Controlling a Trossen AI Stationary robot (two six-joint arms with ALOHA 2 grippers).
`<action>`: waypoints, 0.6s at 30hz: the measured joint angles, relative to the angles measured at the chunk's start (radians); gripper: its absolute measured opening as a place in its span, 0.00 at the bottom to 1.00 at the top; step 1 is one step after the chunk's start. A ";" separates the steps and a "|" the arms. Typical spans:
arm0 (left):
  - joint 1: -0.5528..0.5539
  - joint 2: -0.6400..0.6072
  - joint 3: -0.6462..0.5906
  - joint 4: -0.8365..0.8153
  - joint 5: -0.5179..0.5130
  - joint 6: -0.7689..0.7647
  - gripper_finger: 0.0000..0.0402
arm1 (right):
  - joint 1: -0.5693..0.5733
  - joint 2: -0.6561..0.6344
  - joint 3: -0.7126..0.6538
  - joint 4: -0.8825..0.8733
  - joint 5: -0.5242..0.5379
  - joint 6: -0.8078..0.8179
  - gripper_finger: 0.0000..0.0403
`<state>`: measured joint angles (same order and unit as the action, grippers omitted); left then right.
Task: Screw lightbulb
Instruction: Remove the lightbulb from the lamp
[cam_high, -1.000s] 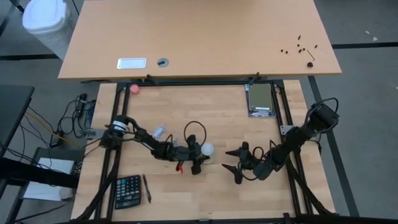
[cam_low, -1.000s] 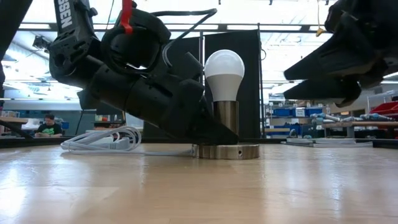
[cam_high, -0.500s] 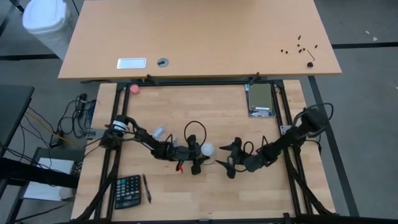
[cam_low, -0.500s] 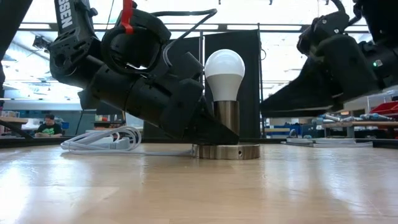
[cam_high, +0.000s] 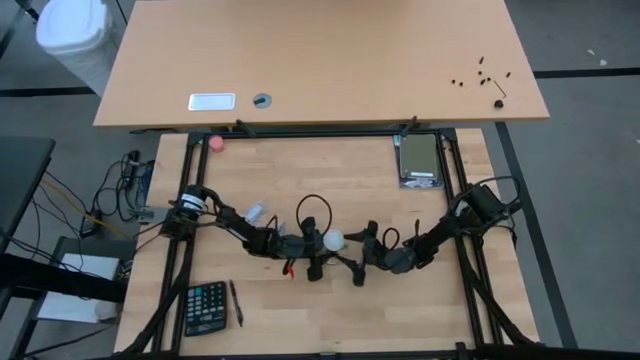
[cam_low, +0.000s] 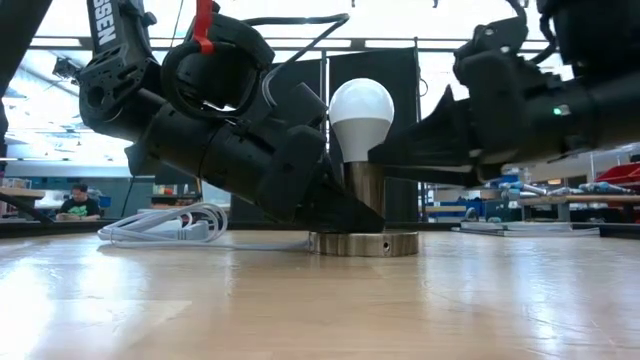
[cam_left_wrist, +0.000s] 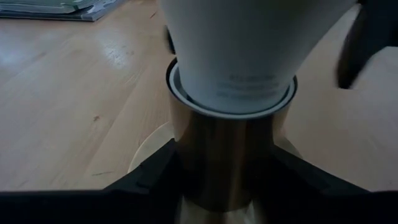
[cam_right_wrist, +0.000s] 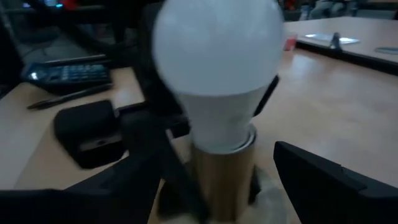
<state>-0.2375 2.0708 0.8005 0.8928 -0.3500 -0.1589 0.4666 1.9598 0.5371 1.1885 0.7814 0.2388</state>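
The white lightbulb (cam_low: 361, 115) stands upright in a brass socket post (cam_low: 365, 195) on a round metal base (cam_low: 363, 243) at mid-table. My left gripper (cam_high: 314, 252) comes in from the table's left and is shut on the post below the bulb (cam_left_wrist: 236, 56). My right gripper (cam_high: 352, 256) is open at the bulb's right. One finger stands on each side of the bulb (cam_right_wrist: 217, 68), and neither finger touches it as far as I can see. My left gripper pinches the brass socket post (cam_left_wrist: 186, 155) between its two fingers (cam_left_wrist: 152, 180), just below the bulb's neck. The fingers slant slightly downward from the table's left and lie across the upright post. The post stands upright with its base on the table.
A white coiled cord (cam_low: 165, 225) lies on the table beyond my left arm. A calculator (cam_high: 205, 307) and a pen (cam_high: 237, 302) lie near the front left. A grey box (cam_high: 420, 160) sits at the far right and a pink ball (cam_high: 216, 143) at the far left.
My right gripper has moved toward the table's left and slightly down, up to the lightbulb, rolling a little as it went. Its fingers now flank the bulb. The bulb, the socket and my left gripper have stayed where they were.
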 joint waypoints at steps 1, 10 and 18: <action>0.000 0.000 0.000 0.000 0.000 0.000 0.49 | -0.007 0.000 0.002 0.000 0.002 -0.003 0.78; 0.000 0.000 0.000 0.000 0.000 -0.003 0.49 | -0.050 -0.002 0.004 0.042 -0.029 -0.035 0.78; 0.000 0.000 0.000 -0.003 0.000 -0.007 0.49 | -0.061 -0.005 -0.016 0.048 -0.015 -0.050 0.78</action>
<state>-0.2371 2.0705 0.8005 0.8898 -0.3504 -0.1658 0.4058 1.9545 0.5208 1.2368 0.7667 0.1887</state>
